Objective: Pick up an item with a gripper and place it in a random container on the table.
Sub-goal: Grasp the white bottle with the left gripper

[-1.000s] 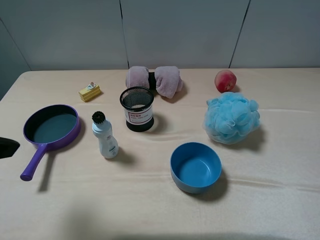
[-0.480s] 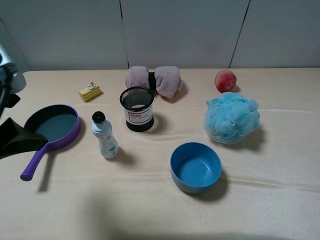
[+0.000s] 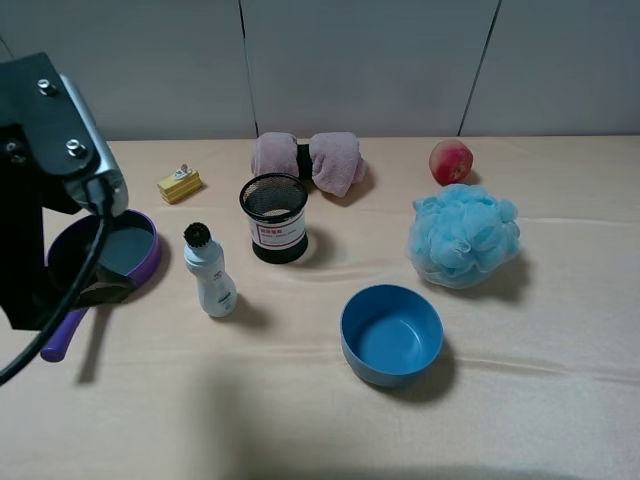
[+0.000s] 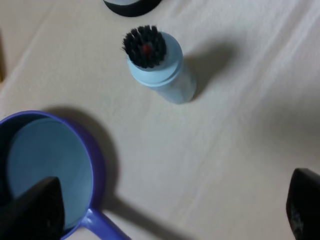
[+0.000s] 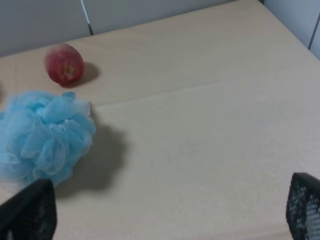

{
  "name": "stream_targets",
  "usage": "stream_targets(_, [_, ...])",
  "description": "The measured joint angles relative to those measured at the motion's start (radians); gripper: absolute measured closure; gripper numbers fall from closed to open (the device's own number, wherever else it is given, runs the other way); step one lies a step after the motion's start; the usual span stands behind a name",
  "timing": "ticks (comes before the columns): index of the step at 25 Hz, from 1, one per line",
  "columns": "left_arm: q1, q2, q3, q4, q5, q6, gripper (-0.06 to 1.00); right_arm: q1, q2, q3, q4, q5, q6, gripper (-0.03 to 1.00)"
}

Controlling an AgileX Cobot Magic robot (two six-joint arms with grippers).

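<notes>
Presumably light, stiff, slippery: bottle [image 4: 167, 80], upright on bench [image 4: 225, 150], is best gripped at mid-body; left tool [image 4: 170, 210] is spread open, empty.

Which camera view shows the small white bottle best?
Exterior high: the bottle stands whole, cap and label visible. Left wrist shows it from above, mostly the cap; right wrist misses it.

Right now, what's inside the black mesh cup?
In the high view the mesh cup shows only its own inner wall, and nothing rises above the rim. Its floor is hidden by the near wall.
</notes>
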Motion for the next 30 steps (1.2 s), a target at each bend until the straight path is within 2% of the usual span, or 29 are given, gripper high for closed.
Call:
stream_targets(7, [-0.020,0.022,0.000,0.026,-0.070,0.000,0.06,0.000,0.000,0.000,0.000,0.000,0.000,0.27])
stream_targets(16, [-0.020,0.044,-0.011,0.047,-0.093,-0.003,0.06,0.000,0.000,0.000,0.000,0.000,0.000,0.27])
stream_targets(23, [-0.020,0.181,-0.109,0.044,-0.092,-0.005,0.06,0.000,0.000,0.000,0.000,0.000,0.000,0.27])
stream_targets(30, [-0.020,0.317,-0.181,-0.003,-0.087,-0.010,0.06,0.000,0.000,0.000,0.001,0.000,0.000,0.27])
